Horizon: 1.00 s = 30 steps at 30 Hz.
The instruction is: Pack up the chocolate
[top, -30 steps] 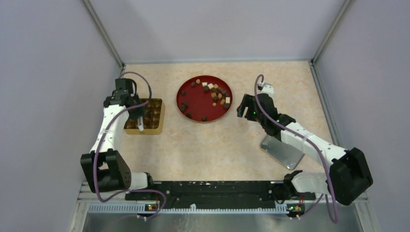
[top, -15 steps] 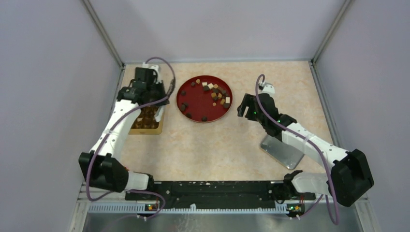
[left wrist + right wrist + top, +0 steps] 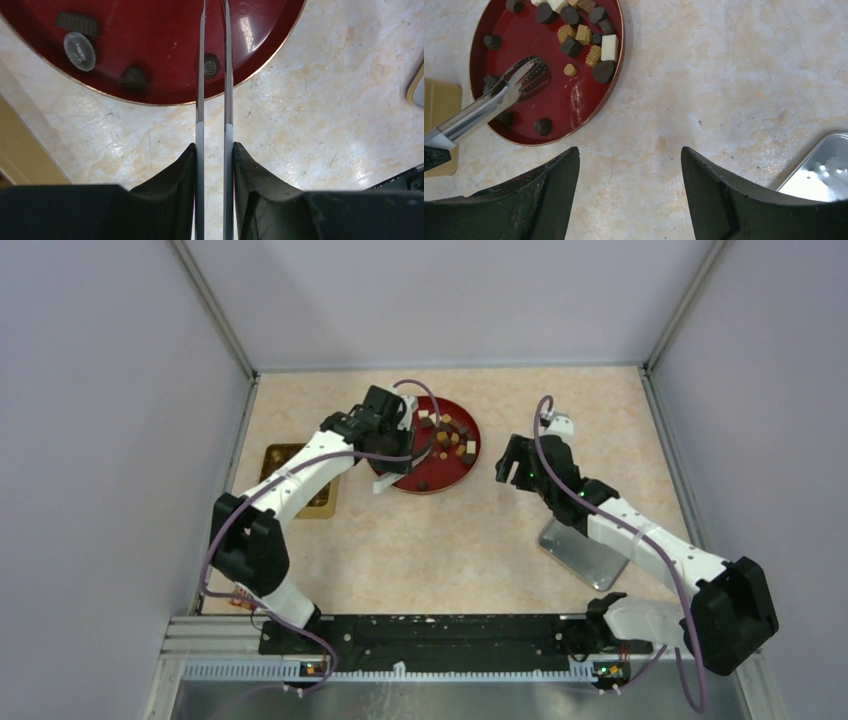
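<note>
The chocolate (image 3: 452, 436) lies as several small dark, tan and white pieces on a round red plate (image 3: 400, 472), clustered at its far right; it also shows in the right wrist view (image 3: 584, 35). My left gripper (image 3: 383, 480) (image 3: 214, 145) is shut on metal tongs (image 3: 200, 75). The tongs reach over the plate's near-left rim. Their tips (image 3: 531, 75) hover over bare plate with nothing seen between them. A dark piece (image 3: 210, 65) lies on the plate beneath the blades. My right gripper (image 3: 512, 462) (image 3: 629, 152) is open and empty, over the table right of the plate.
A gold compartment box (image 3: 275, 455) with some pieces in it sits left of the plate, partly hidden by the left arm. A silver tin lid (image 3: 585, 552) lies under the right arm at the near right. Walls close in the table on three sides.
My left arm has swung right with the tongs, from above the gold box to the red plate. The right arm has barely moved.
</note>
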{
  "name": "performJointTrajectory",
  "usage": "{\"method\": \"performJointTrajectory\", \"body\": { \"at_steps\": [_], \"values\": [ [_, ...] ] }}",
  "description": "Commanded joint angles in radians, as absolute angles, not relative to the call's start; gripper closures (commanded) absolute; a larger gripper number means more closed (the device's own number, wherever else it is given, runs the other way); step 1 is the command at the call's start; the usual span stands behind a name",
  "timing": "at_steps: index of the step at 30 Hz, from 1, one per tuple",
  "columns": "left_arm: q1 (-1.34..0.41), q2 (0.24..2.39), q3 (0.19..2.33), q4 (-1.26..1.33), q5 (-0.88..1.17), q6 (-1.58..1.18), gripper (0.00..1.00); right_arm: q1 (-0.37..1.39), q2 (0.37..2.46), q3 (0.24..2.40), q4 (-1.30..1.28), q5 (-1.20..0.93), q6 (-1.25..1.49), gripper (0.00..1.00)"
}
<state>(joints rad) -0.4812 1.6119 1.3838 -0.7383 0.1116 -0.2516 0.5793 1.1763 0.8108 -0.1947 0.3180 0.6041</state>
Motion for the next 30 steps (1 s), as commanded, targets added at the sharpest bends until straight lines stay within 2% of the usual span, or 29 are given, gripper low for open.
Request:
{"method": "performJointTrajectory", "body": {
  "at_steps": [1,5,12,24,30],
  "values": [
    [-0.506,1.636,1.449,-0.695,0.087,-0.216,0.64,0.569,1.141,0.802,-0.195,0.344,0.603,0.27],
    [-0.512,1.662,1.457,-0.699,0.081,-0.206,0.58,0.569,1.140,0.804,-0.196,0.350,0.597,0.27],
    [-0.530,1.704,1.472,-0.697,0.069,-0.210,0.54,0.569,1.153,0.811,-0.194,0.347,0.594,0.27],
    [-0.567,1.772,1.533,-0.707,0.047,-0.210,0.56,0.569,1.170,0.821,-0.192,0.348,0.590,0.27],
    [-0.573,1.775,1.539,-0.712,0.034,-0.208,0.64,0.569,1.170,0.818,-0.192,0.351,0.592,0.27]
  ]
}}
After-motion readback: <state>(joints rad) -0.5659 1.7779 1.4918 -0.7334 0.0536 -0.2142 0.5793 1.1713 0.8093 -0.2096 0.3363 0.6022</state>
